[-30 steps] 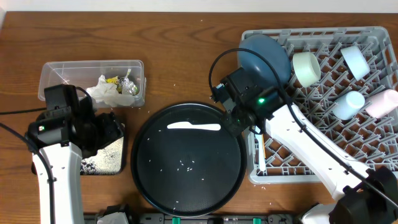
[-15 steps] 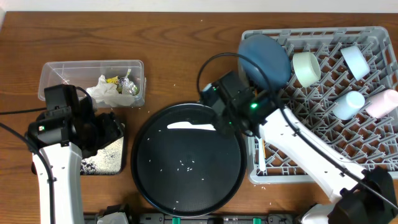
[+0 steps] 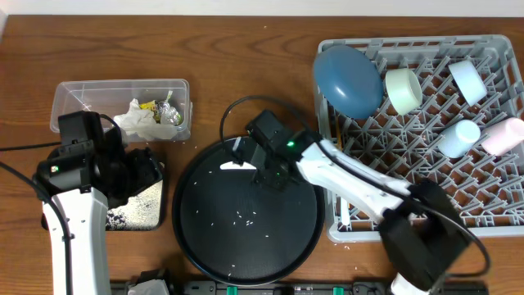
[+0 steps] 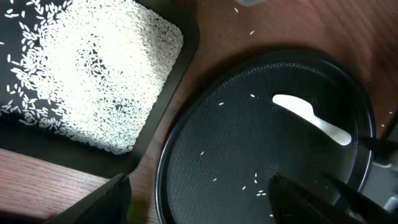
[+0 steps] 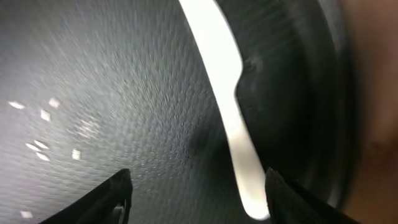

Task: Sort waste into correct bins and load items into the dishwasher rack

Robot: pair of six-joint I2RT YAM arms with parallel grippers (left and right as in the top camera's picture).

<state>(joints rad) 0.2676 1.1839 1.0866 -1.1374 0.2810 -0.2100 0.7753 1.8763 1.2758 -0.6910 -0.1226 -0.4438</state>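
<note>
Overhead: right gripper (image 3: 268, 170) has swung from the dishwasher rack (image 3: 483, 184) to the far edge of the round tray (image 3: 196, 188), fingers now spread over the white utensil (image 3: 233, 166), likely racked next.

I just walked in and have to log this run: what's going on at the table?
The right gripper, fingers apart, hangs over the white plastic utensil on the round black tray, not gripping it. The left gripper, open and empty, hovers near the black rectangular tray of rice. Tissue and wrappers lie in the clear tub; bowl and cups sit in the rack.
</note>
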